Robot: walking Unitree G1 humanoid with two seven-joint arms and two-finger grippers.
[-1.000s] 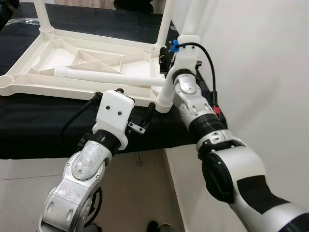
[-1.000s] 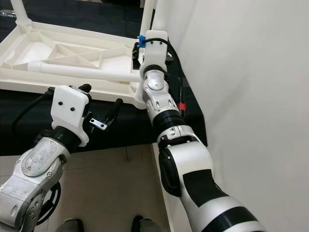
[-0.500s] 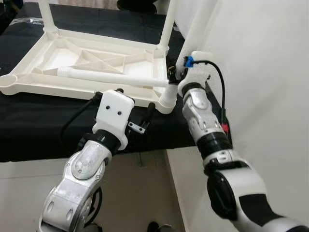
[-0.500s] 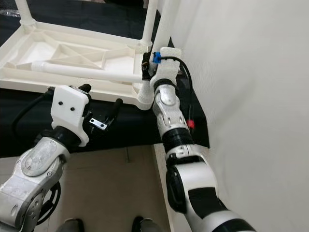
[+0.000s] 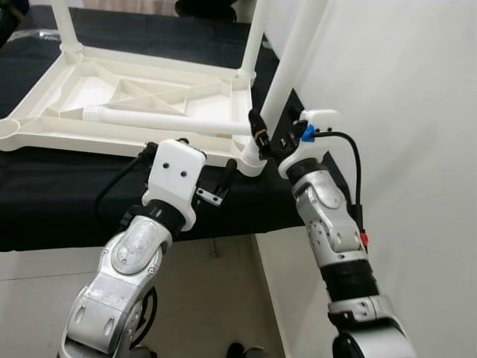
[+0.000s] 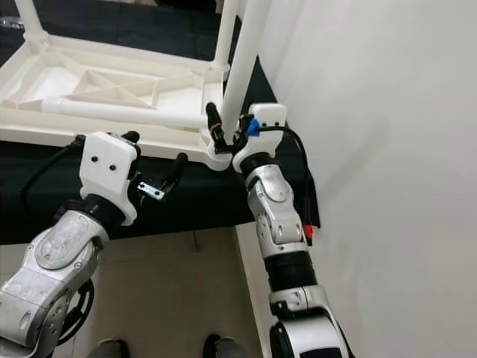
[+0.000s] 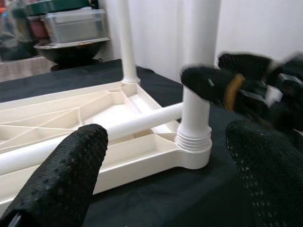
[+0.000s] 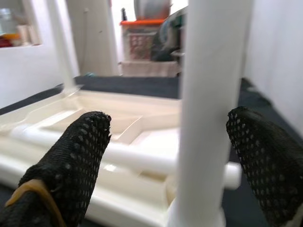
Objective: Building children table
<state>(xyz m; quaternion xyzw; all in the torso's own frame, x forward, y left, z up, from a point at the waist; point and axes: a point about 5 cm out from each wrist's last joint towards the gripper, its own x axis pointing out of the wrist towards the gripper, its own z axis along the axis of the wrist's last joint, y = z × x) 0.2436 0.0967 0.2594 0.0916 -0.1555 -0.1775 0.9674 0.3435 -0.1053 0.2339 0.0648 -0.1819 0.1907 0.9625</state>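
A white plastic table top lies upside down on a black cloth. One white leg stands upright in its near right corner socket. My right gripper is open, with one black finger on each side of this leg just above the socket; the right wrist view has the leg between the fingertips. A loose leg lies flat across the table top. My left gripper is open and holds nothing, just in front of the table top's near edge.
Two more legs stand at the far corners. A white wall runs close along the right. The black cloth's front edge drops to a light floor. Storage boxes sit far behind.
My right arm has drawn back toward me and its gripper has stayed at about the same height. The left arm has stayed put.
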